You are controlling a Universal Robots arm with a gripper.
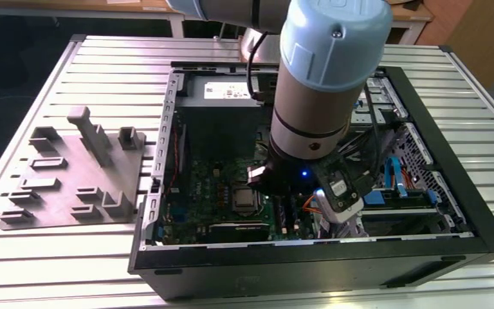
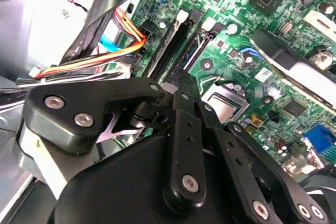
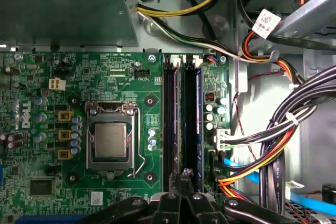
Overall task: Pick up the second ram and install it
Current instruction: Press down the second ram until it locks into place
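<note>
Slatted metal table [image 1: 49,257], wooden furniture [image 1: 475,32] behind

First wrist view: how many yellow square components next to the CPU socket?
3 yellow square components, in a row beside the CPU socket, on the side away from the memory slots: one end, the middle, the other end. More may sit out of frame.

Setting: robotics lab or workshop | Counter [image 1: 58,251]: ribbed aluminium slats, frame centre | Open computer case [image 1: 453,212], motherboard [image 3: 58,129] exposed | Grey parts fixture [image 1: 75,174], left of frame | Robot arm [image 1: 324,77] overhead | Wooden desks, upper edge
</note>
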